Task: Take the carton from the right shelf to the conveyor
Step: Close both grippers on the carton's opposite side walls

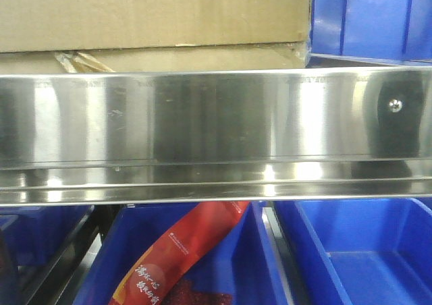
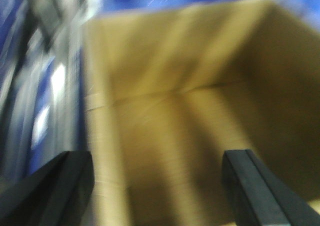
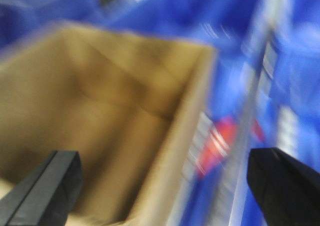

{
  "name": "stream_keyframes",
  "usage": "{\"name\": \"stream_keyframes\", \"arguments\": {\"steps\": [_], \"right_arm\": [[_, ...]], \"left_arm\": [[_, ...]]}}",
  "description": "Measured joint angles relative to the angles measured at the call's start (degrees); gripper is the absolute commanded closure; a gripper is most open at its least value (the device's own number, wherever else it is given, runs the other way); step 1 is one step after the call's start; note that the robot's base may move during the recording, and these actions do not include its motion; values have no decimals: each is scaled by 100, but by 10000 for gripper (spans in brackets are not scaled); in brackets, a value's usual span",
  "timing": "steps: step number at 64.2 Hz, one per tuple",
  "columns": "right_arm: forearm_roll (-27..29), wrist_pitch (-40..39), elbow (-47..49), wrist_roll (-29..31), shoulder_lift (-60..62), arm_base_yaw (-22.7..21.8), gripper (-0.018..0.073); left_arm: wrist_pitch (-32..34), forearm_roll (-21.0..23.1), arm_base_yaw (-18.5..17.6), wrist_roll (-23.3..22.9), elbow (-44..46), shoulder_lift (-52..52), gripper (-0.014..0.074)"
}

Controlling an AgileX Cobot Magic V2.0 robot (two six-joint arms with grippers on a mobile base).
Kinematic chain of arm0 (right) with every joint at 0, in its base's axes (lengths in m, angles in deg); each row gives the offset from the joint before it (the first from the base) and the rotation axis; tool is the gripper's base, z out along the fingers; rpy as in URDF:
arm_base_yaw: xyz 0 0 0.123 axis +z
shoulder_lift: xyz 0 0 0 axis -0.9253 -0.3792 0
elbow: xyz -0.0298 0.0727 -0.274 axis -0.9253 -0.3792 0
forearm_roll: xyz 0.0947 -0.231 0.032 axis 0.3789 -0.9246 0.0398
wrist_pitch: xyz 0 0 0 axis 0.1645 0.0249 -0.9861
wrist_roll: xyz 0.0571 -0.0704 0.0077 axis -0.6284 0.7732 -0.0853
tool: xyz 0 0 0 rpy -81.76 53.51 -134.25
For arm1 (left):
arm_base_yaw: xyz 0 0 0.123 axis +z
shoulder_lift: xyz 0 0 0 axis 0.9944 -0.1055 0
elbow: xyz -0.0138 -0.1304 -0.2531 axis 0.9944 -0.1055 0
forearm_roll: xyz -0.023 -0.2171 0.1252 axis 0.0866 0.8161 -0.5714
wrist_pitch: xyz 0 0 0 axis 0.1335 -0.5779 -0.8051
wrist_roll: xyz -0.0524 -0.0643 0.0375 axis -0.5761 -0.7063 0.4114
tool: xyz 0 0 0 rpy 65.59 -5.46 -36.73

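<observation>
- In the upper left of the front view we see the carton. It is plain brown and rests on the level above the rail, filling the top of the frame to a little past the middle. A ragged twist of glossy tape lies at its lower left edge.
- Across the middle of that view runs the mirror-bright front rail of the right shelf, with a small screw head near its right end.
- In the upper right corner, just beside the carton's right edge, stands a blue bin.
- Below the rail, the middle bin holds a red snack packet lying aslant, and another bin sits at the lower right.
- The left wrist view is badly blurred. Brown cardboard with a seam across it fills most of the frame. The left pincer has its two dark fingers wide apart at the bottom corners: one by the carton's left edge, the other in front of the cardboard. We cannot tell whether either touches it.
- The right wrist view is just as blurred. The carton takes the left half, and its right wall edge runs down between the fingers of the right pincer, which are also spread wide. A red smear and blue bins lie to the right of that edge. We cannot make out any contact here either.
</observation>
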Motion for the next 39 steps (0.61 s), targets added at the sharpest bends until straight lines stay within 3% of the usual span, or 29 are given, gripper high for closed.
{"name": "stream_keyframes", "arguments": {"steps": [12, 39], "right_arm": [[-178, 370, 1161, -84, -1140, 0, -10], [-284, 449, 1285, -181, -2243, 0, 22]], "left_arm": [[-128, -10, 304, -5, 195, -519, 162], [-141, -56, 386, -18, 207, -1408, 165]]}}
